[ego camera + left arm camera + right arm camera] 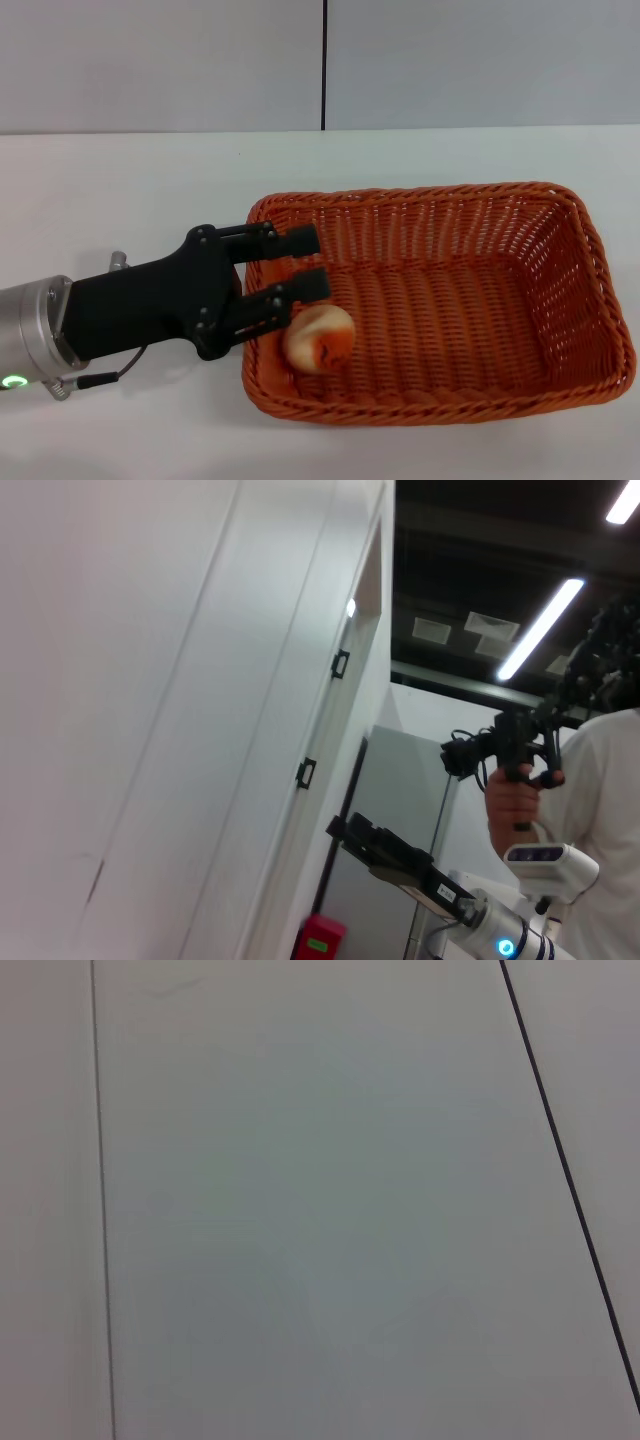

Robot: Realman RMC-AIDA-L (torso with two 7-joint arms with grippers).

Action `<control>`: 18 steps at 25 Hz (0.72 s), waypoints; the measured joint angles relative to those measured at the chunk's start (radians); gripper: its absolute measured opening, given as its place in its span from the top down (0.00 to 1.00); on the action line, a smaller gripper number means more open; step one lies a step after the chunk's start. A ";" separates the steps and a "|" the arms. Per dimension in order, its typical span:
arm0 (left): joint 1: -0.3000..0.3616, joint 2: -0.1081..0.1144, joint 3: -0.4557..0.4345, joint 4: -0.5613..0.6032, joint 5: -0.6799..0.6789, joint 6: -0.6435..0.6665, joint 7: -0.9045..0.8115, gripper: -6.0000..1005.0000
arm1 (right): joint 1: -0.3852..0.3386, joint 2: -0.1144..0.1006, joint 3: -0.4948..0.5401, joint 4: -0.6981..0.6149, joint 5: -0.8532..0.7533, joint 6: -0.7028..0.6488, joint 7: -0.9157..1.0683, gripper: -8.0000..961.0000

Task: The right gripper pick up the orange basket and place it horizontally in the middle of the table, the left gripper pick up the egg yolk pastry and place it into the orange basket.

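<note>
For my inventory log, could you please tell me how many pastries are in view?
1. The egg yolk pastry lies inside the orange basket at its left end, just past the left gripper. Nothing seems hidden.

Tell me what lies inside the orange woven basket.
Inside the orange woven basket lies one round cream pastry, near its left end. The open left gripper covers a little of that corner.

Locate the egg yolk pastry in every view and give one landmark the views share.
Head view: the egg yolk pastry lies inside the orange basket, at its near-left corner, just below the open left gripper.
Left wrist view: not in it.
Right wrist view: not in it.
Shared landmark: the pale wall panels with dark seams.
</note>
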 joint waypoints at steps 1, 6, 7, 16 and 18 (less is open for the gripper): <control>0.003 0.001 -0.003 0.000 -0.002 0.000 0.000 0.65 | -0.001 0.000 0.000 0.000 0.000 0.000 0.000 0.37; 0.057 0.017 -0.122 0.013 -0.020 0.000 0.008 0.48 | -0.003 0.000 0.015 0.003 -0.001 -0.001 -0.002 0.37; 0.076 0.019 -0.172 0.022 -0.020 -0.001 0.014 0.45 | -0.003 0.000 0.025 0.008 -0.001 0.000 -0.003 0.37; 0.278 0.024 -0.660 0.066 -0.017 -0.003 0.153 0.24 | 0.007 0.003 0.263 0.180 0.001 -0.023 -0.133 0.37; 0.313 0.024 -0.733 0.059 -0.017 -0.009 0.187 0.21 | 0.015 0.004 0.326 0.247 0.003 -0.051 -0.192 0.37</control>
